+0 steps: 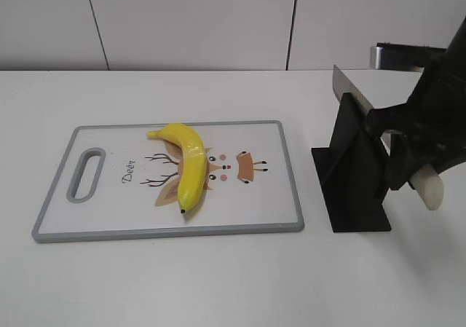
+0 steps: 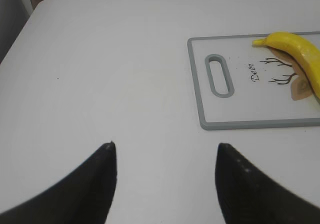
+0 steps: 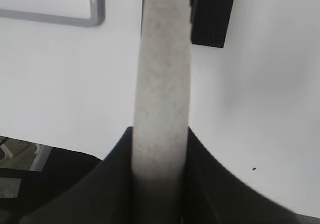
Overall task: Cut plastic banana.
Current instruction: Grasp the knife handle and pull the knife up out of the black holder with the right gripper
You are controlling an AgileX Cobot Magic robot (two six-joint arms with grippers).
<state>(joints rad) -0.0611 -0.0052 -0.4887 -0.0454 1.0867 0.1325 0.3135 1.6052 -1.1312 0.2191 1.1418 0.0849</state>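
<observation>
Banana (image 1: pixel 188 165) lies on your cutting board (image 1: pixel 284 196), long axis front-to-back, left of your right hand (image 3: pixel 160 159) clamped on the knife handle (image 3: pixel 162 84); left hand (image 2: pixel 165 154) gapes, idle.

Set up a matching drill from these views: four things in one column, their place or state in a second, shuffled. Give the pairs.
Things:
1. plastic banana
2. knife handle
3. left claw
4. black knife stand

Places or states:
A. open, over bare table
B. gripped in the right claw
C. lying on the cutting board
D. on the table, right of the board

Pairs: 1-C, 2-B, 3-A, 4-D
</observation>
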